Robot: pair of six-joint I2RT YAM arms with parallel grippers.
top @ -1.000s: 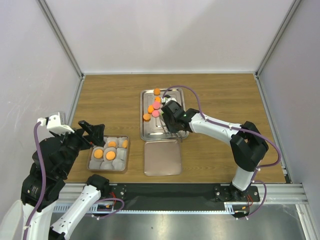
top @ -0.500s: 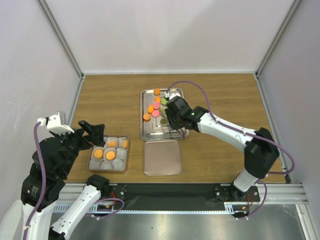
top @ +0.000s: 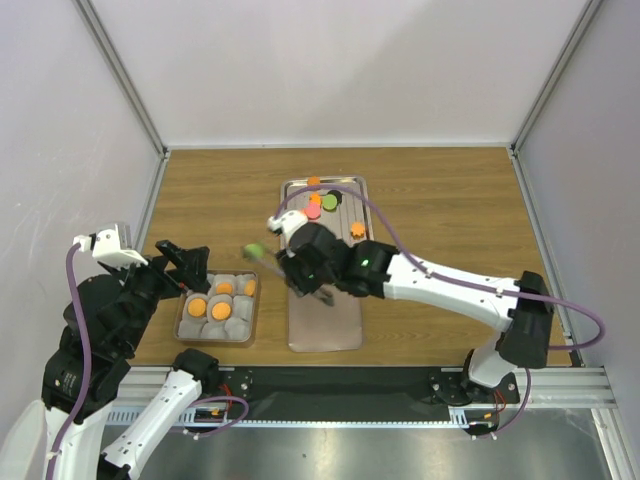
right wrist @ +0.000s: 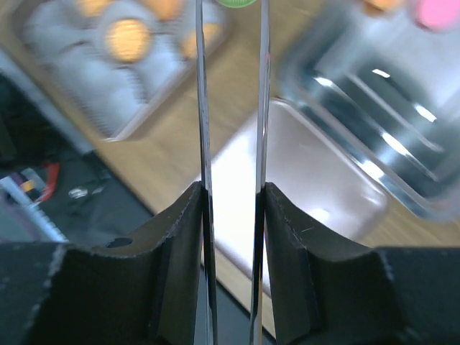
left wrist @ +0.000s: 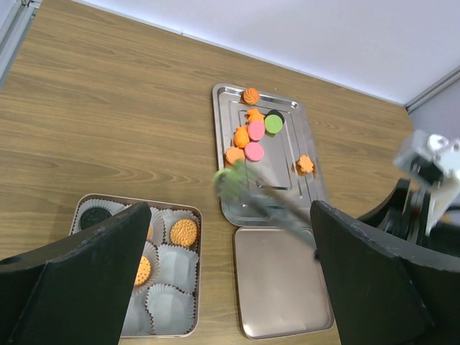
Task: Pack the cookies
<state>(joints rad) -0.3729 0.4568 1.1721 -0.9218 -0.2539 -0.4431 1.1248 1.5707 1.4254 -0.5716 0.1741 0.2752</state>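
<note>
Several cookies (top: 314, 206), orange, pink, green and black, lie on the steel tray (top: 290, 195), which the left wrist view shows too (left wrist: 228, 115). My right gripper (top: 300, 272) (right wrist: 231, 208) is shut on metal tongs (right wrist: 201, 108). The tongs pinch a green cookie (top: 255, 250) (left wrist: 228, 178) (right wrist: 233, 2) in the air, between the tray and the small box (top: 180, 320). The box's white paper cups hold orange cookies (top: 220, 310) and one black cookie (left wrist: 92, 218). My left gripper (top: 185, 265) (left wrist: 230, 287) hangs open above the box's left side, holding nothing.
The box's flat lid (top: 325, 325) (left wrist: 280, 280) lies on the wooden table just near of the tray. White walls close in the table at the back and both sides.
My right arm has swung left and nearer from over the tray, carrying the green cookie in the tongs toward the box. The left arm has not moved.
</note>
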